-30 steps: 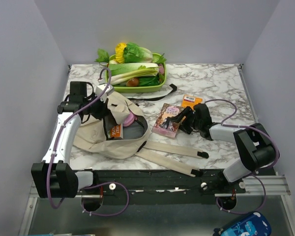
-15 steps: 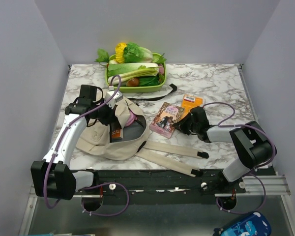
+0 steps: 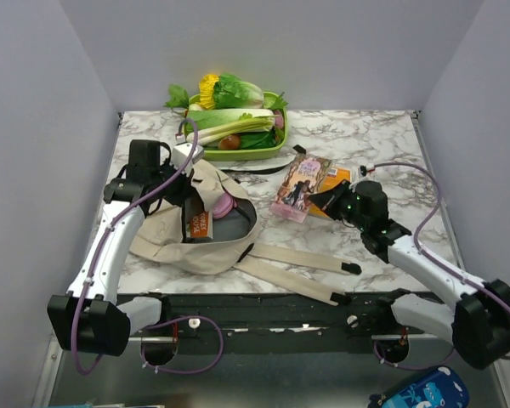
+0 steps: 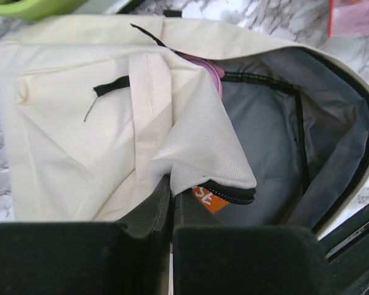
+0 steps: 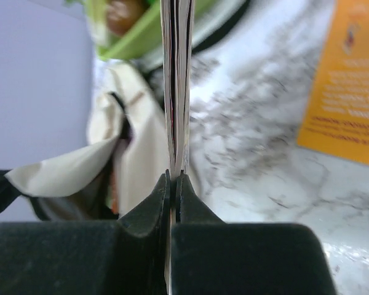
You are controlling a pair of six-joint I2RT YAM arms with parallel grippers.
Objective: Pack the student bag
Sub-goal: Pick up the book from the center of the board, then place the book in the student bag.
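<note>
A: Overhead, where's the student bag (image 3: 166, 238)?
B: On the desk (image 3: 365, 140) at 9 o'clock, mouth gaping.
A: Left wrist view?
B: The left fingers (image 4: 141, 215) are clamped on its flap.
A: Right wrist?
B: The right fingers (image 5: 150, 208) pinch a thin book (image 5: 175, 74) by its edge.

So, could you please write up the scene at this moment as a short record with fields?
left gripper: shut on the lip of the student bag, holding its mouth open
right gripper: shut on the pink book, right of the bag
inside the bag: a pink item and an orange-labelled item show
table: orange booklet lying flat; green tray of vegetables at the far side
task status: book not yet in the bag
</note>
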